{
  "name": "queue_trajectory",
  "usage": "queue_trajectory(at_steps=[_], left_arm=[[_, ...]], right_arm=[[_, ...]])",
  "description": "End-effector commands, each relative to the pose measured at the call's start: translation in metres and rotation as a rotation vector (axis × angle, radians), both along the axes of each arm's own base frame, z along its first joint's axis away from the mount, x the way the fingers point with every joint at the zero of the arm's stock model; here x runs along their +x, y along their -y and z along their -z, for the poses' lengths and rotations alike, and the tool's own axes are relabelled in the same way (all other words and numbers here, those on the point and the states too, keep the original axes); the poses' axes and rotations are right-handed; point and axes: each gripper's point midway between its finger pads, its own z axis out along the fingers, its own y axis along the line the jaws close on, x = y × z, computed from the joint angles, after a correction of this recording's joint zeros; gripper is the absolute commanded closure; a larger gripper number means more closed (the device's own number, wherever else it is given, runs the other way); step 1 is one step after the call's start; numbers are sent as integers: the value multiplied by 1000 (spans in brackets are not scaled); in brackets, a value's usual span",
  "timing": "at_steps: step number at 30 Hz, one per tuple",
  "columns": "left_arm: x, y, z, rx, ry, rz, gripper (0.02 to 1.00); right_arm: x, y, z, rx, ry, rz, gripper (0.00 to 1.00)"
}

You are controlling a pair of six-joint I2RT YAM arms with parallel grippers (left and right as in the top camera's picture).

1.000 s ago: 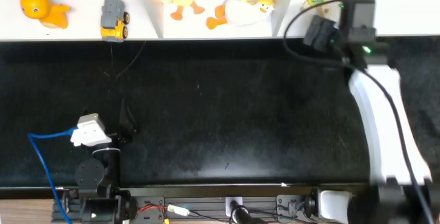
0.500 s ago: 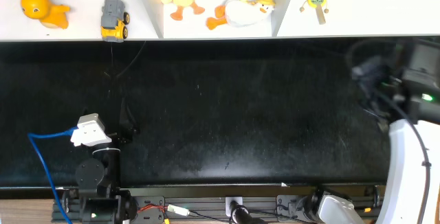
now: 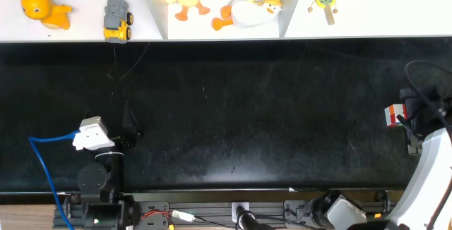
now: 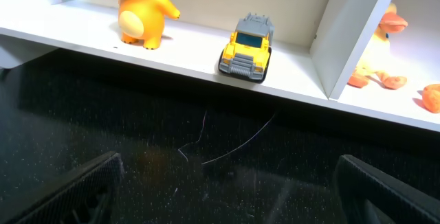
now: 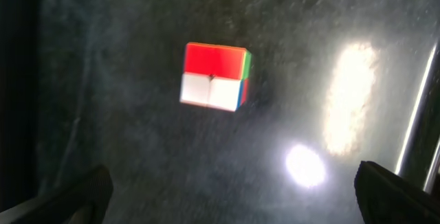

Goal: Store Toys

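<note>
At the top view's right edge, a puzzle cube (image 3: 393, 116) lies on the black mat (image 3: 233, 117) beneath the right gripper (image 5: 234, 195), jaws wide apart. Probably the approach step: next, descend squarely, clamp the cube, carry it to the white shelf (image 3: 395, 11) along the top.

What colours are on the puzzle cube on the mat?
The puzzle cube shows red and white, with a green edge; clearest in the right wrist view.

Your left wrist view cuts off the orange figure (image 4: 141, 11) at the head and the duck (image 4: 393, 26) at its side; the cube (image 5: 214, 76) isn't in it.
</note>
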Motion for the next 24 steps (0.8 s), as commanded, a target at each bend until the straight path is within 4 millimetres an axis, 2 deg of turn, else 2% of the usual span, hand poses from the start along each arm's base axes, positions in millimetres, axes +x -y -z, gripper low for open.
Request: queue_trajectory(at_steps=[1,7,8,12,16,24], left_arm=[[0,1,-1,-4,10,8,23],[0,1,-1,-4,10,8,20],[0,1,-1,-4,10,8,20],[0,1,-1,-4,10,8,20],[0,1,-1,-4,10,8,20],[0,1,-1,-4,10,8,20]], right_arm=[[4,16,29,2,-89,-7,3],[12,24,65,42,-167,-29,5],[14,25,78,61,-191,-32,3],[18,29,95,75,-220,-52,5],[24,35,102,55,-218,-74,3],[38,45,102,16,-169,-72,5]])
